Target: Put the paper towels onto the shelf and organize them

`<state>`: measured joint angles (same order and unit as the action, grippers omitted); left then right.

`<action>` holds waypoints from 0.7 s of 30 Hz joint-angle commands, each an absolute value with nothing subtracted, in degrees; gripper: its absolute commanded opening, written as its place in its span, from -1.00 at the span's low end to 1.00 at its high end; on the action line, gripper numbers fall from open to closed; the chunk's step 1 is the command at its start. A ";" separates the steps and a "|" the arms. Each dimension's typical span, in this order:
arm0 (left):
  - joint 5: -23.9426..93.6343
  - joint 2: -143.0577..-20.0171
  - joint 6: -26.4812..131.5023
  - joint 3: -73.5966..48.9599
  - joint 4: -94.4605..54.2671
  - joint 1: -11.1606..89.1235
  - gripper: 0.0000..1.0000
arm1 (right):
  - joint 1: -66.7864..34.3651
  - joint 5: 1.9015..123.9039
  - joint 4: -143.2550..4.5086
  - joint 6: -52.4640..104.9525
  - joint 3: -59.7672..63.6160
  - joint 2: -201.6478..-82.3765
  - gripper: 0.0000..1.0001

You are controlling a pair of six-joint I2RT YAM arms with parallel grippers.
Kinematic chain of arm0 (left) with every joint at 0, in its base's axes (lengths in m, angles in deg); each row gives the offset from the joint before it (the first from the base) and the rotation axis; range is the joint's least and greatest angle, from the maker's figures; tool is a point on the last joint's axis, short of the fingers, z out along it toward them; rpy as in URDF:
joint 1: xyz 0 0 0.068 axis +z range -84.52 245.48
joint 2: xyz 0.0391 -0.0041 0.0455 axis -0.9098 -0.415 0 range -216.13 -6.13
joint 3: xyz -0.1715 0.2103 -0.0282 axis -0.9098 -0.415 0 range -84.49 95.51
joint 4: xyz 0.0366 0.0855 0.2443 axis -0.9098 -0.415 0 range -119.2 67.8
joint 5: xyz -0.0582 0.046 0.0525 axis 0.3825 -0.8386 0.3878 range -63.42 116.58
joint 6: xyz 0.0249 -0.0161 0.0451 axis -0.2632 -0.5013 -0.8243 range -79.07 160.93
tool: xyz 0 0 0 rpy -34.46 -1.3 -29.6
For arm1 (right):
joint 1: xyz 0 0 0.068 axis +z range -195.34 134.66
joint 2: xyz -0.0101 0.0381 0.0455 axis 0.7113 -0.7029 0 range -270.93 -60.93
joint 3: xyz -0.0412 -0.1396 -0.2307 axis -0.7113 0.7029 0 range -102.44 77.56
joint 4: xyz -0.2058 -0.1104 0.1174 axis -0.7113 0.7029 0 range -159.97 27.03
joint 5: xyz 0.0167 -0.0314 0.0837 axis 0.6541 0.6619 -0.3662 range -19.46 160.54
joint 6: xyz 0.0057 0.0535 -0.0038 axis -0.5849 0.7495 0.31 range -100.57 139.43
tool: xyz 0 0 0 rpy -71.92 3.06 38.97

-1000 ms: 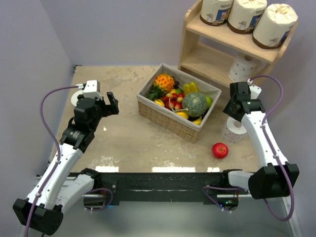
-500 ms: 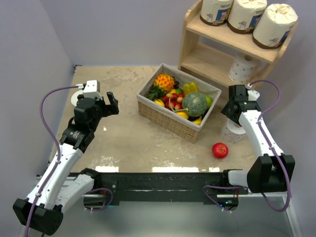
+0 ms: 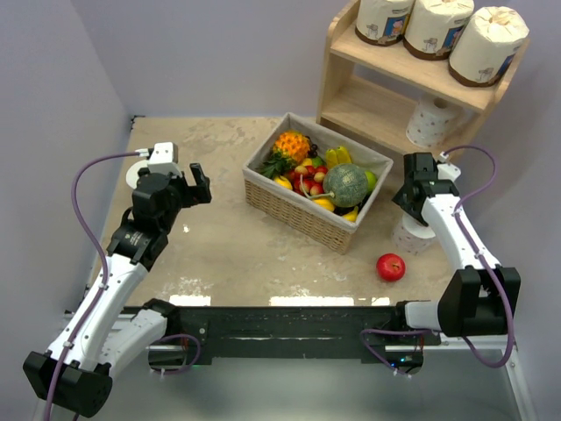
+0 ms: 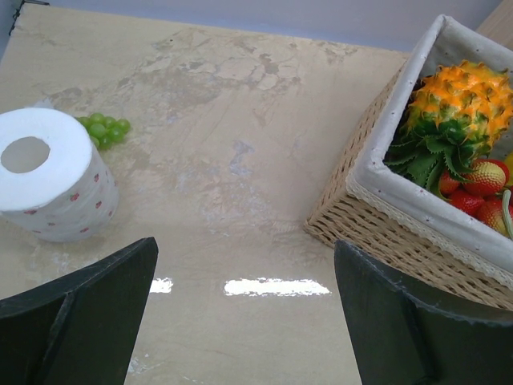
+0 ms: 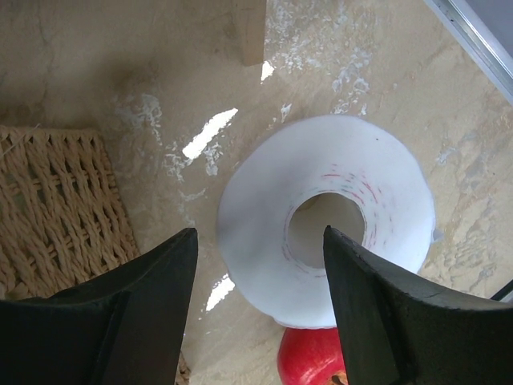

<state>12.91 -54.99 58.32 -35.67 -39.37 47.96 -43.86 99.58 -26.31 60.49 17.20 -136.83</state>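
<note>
Under the right tool (image 5: 258, 241), pickup of a bare roll (image 5: 264, 192) from the counter (image 3: 228, 254).

Hovers above the roll, partway open and gripping nothing, with no visible contact between fingers and paper. Roll upright directly below, core hole slightly right of the gap, wicker basket (image 5: 56, 208) to the left, red apple (image 5: 309, 361) just behind on the wrist side. Ahead of the tool, shelf (image 3: 351, 105) carrying three wrapped rolls (image 3: 436, 26) along the top tier and one dotted roll (image 3: 431, 123) on the lower tier. Probably the fifth roll of six, at the grasp stage. Gap seemingly narrower than the roll, so calls for a wider opening or one finger down the core, then descent, closing and a lift to the free lower-tier space. Left tool (image 4: 244, 257) spread wide and empty, last loose roll (image 4: 52, 176) ahead to its left, next to green grapes (image 4: 100, 130).
</note>
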 commanded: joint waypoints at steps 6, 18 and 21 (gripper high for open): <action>12.87 -54.91 58.68 -36.15 -36.70 48.08 0.94 | -44.02 102.45 -29.27 62.58 18.41 -138.01 0.35; 13.05 -55.00 58.77 -36.06 -36.70 48.08 0.94 | -44.19 102.09 -32.88 62.76 20.17 -139.07 0.16; 13.05 -54.91 58.68 -35.97 -36.79 47.99 0.94 | -44.28 103.41 -32.35 63.02 20.08 -138.54 0.02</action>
